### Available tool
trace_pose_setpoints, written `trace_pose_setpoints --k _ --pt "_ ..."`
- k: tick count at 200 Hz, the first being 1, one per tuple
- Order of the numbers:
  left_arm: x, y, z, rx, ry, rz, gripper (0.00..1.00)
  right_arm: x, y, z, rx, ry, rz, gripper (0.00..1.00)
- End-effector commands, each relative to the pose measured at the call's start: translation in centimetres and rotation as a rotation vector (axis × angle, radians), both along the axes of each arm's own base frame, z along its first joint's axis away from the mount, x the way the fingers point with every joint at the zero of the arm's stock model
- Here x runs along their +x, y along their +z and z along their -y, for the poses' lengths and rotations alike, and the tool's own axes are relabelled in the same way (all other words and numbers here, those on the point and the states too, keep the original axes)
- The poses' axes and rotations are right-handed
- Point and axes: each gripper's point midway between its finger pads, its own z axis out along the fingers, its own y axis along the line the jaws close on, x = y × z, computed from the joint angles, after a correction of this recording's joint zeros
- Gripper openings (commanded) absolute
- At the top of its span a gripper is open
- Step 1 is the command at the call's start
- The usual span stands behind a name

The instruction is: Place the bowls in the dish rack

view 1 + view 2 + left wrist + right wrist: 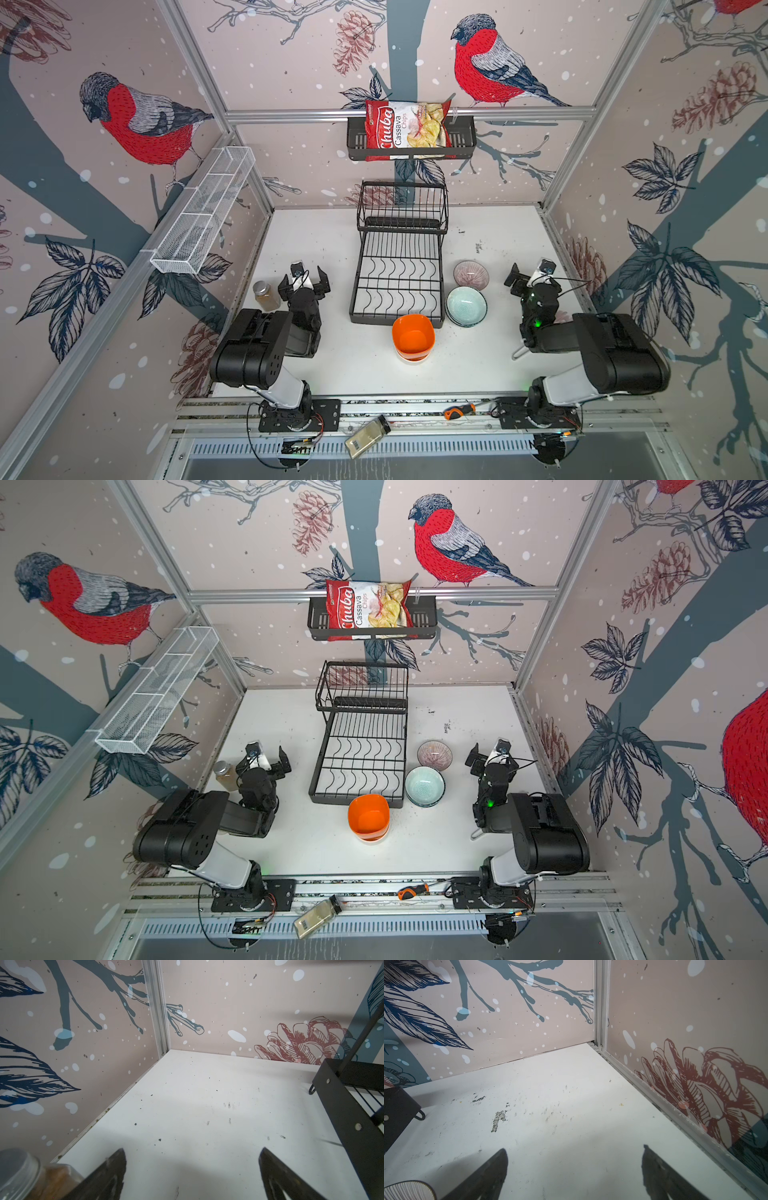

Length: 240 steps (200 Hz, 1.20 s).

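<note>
Noted: left tool (193, 1150) and right tool (575, 1149) both gape empty either side of the bare black wire dish rack (399, 266); right should pinch the rim of the round mint-green ceramic bowl (465, 306) just right of its near corner, avoiding the squarish orange plastic bowl (413, 336).

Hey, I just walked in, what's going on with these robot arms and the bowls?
Nothing is being handled right now. Two robot arms sit on either side of the black wire dish rack, and the left tool and right tool are both open and empty. The rack holds no bowls. The squarish orange plastic bowl stands on the white table at the rack's near end. The round mint-green ceramic bowl and the round pinkish striped bowl stand along its right side. Loading has not started.
</note>
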Motion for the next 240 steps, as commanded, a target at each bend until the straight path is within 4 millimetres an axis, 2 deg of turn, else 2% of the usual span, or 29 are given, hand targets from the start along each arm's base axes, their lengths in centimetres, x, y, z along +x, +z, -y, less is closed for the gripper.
trace_pose_setpoints --k 1,126,158,182,207,236,240 --pt "0.3 1.4 0.0 0.0 0.001 0.055 0.98 0.2 1.0 0.2 -0.001 -0.011 0.039 1.0" --pt "0.2 1.4 -0.1 0.0 0.002 0.056 0.98 0.1 1.0 0.2 -0.002 -0.011 0.041 1.0" --pt "0.4 1.5 1.1 0.027 -0.053 0.047 0.98 0.8 1.7 -0.1 -0.014 -0.015 0.009 1.0" --pt "0.0 2.1 0.8 0.031 -0.025 0.068 0.98 1.6 1.9 -0.2 -0.005 -0.012 -0.065 0.99" --pt "0.4 2.8 0.7 0.036 -0.007 0.048 0.97 1.4 1.8 -0.1 0.028 -0.033 -0.11 0.99" --pt "0.7 4.5 1.0 0.049 -0.004 0.042 0.97 0.6 3.0 0.4 0.074 -0.081 -0.104 1.0" --pt "0.7 4.7 1.1 0.05 -0.001 0.038 0.97 0.4 4.0 0.4 0.085 -0.082 -0.084 1.0"
